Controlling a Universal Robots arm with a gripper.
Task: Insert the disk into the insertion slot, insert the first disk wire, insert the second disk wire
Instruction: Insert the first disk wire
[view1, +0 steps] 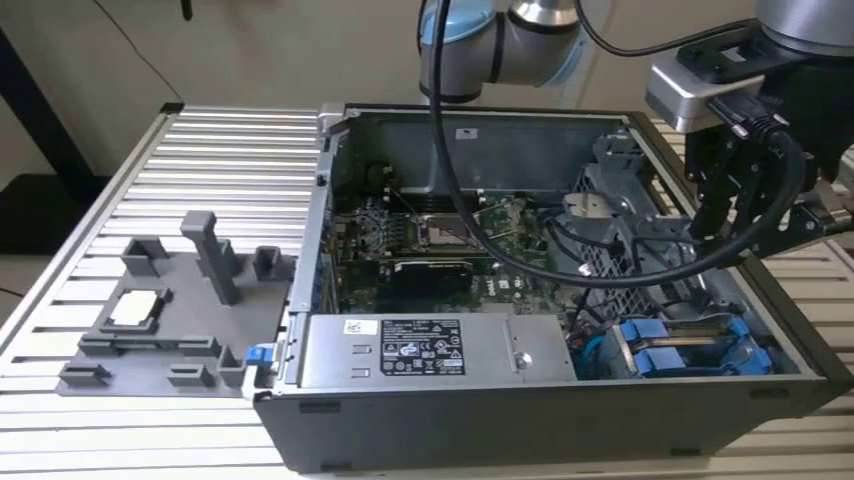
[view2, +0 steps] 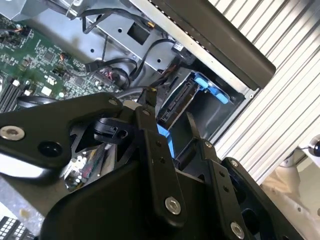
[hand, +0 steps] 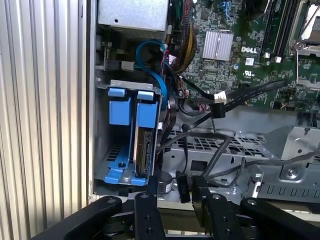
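Jaws first: how do they stand?
— Parted, with a clear gap between the two black fingers (hand: 148, 212), and I see nothing clamped in them. They hover just at the open end of the drive cage.
— And the disk?
— The disk (hand: 142, 150) sits inside the insertion slot (hand: 131, 84), on its edge, in its blue carrier (hand: 146, 107). I judge that step done. A second blue carrier (hand: 119, 107) stands just beside it; whether it bears a drive, I cannot tell.
— Why hold the jaws there?
— I think because the disk's connector end faces this side, so a wire can reach it only from here. A black connector (hand: 182, 186) on its cable lies between the fingers, touching neither as far as I see.
— Room to move?
— Little. The case wall (hand: 91, 100) runs close along the cage on one side, with the slatted worktop (hand: 45, 125) beyond it. On the other side, black cables (hand: 200, 120) cross over the perforated panel (hand: 210, 145). A blue cable (hand: 150, 57) loops from the cage's far end toward the motherboard (hand: 240, 30).
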